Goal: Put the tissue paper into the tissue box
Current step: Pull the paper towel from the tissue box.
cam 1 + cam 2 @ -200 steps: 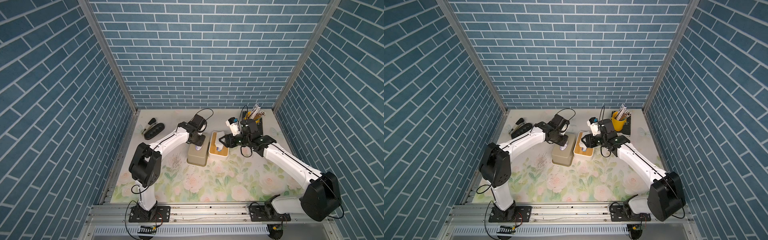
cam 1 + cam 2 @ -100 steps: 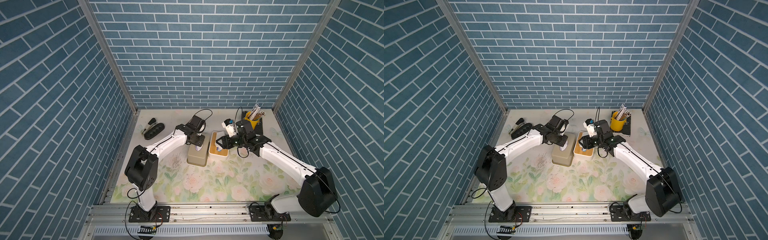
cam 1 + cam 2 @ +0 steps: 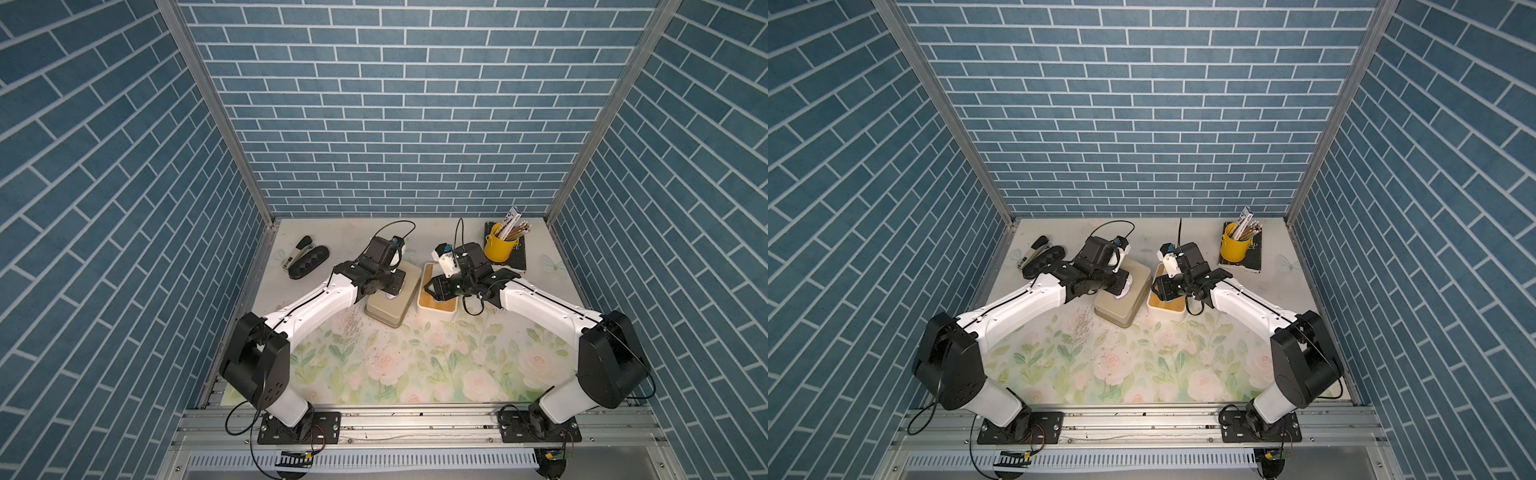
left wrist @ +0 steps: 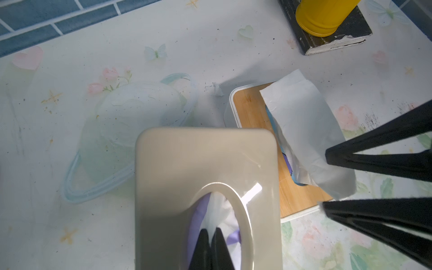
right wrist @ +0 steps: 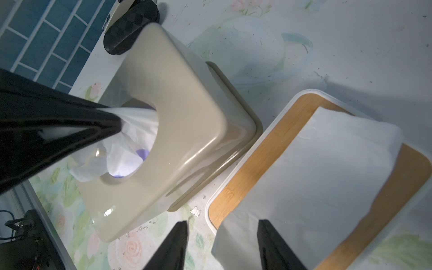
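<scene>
Arm [image 3: 316, 303] outstretched, left end effector [image 4: 211, 231] pinches tissue paper [image 4: 221, 205].

I've got the left gripper [image 3: 1121, 288] down at the beige tissue box [image 3: 1121, 311] opening, white tissue paper [image 3: 1126, 290] bunched there | right gripper [image 3: 1158, 291] low over the white wood-bottomed tray [image 3: 1168, 314] right beside it | yellow pencil cup [image 3: 1232, 248] on a black book [image 3: 1252, 259] behind

White arms [image 3: 309, 307], black joints [image 3: 255, 365]
</scene>
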